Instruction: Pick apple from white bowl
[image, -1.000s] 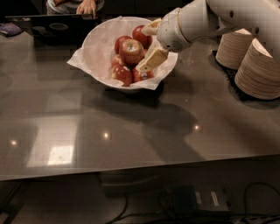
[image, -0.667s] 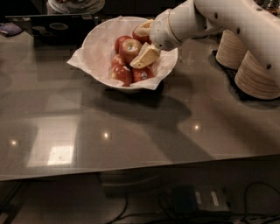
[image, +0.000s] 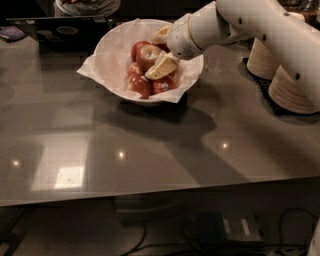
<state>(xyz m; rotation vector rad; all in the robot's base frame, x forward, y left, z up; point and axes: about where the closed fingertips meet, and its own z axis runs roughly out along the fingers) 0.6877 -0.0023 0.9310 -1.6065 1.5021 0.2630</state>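
Apple (image: 148, 54) high on the pile in the white bowl (image: 107, 47), red with a pale top, right against the gripper (image: 153, 56) and partly between its two tan fingers (image: 161, 67). Contact with the skin: cannot tell.

Beneath the gripper and spreading wide on every side of it: dark glossy table (image: 150, 155), dotted with small reflected lights.

Behind the gripper, rising to the upper right: thick white arm (image: 260, 25), slanting down from the top corner toward the bowl.

Right of the gripper, past the arm: two stacks of pale plates (image: 292, 87), side by side on a dark mat (image: 262, 87).

Directly under the gripper: the bowl itself, wide and round, standing on the table, lined with crinkled white paper (image: 89, 71) that sticks out past the rim, farthest on the side away from the gripper.

Gripper over the right half of the bowl, released, fingers spread wide — one up by the far rim, the other low on the near side, angled down across the fruit.

Just below and to the left of that lower finger: darker red apples (image: 139, 85), packed close together under the big one.
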